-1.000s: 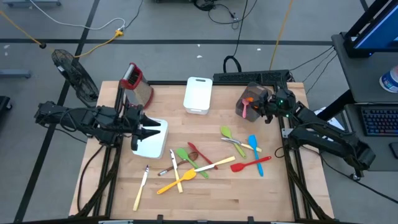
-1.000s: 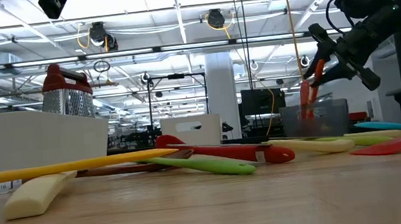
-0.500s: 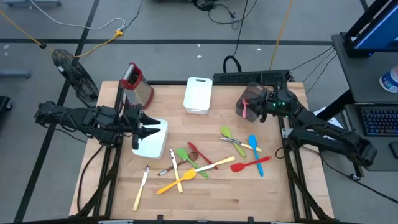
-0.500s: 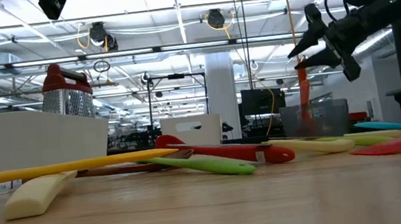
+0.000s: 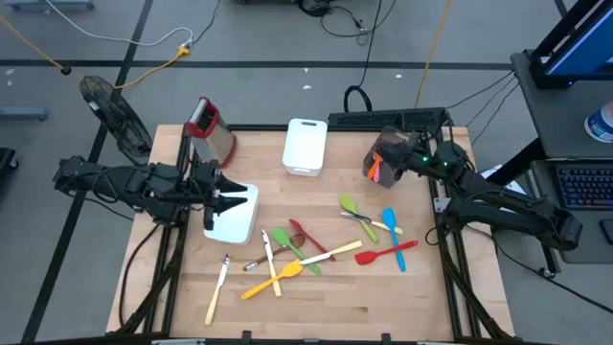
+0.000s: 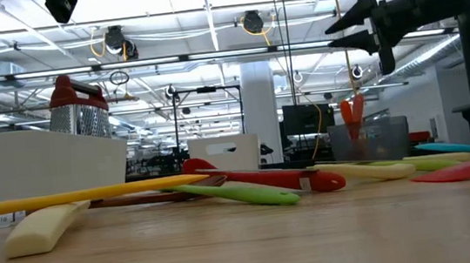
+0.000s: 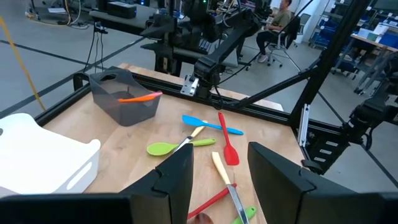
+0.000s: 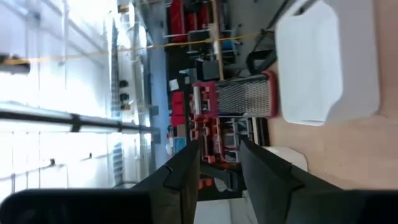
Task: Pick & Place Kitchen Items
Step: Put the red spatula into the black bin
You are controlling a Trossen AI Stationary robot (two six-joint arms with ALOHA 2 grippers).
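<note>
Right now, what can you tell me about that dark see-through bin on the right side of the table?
The grey bin is a small, smoky translucent tub with a handle cutout, standing upright near the table's far right corner. An orange utensil lies inside it, one end leaning against the wall near the rim. The right end effector hangs open above it, touching nothing. A pink utensil is in the bin too; the other utensils lie apart from it.

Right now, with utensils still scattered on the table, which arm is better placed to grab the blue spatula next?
Right. The right gripper hangs open above the grey bin, on the same side as the blue spatula. The left gripper hovers over the white bin on the far side.
</note>
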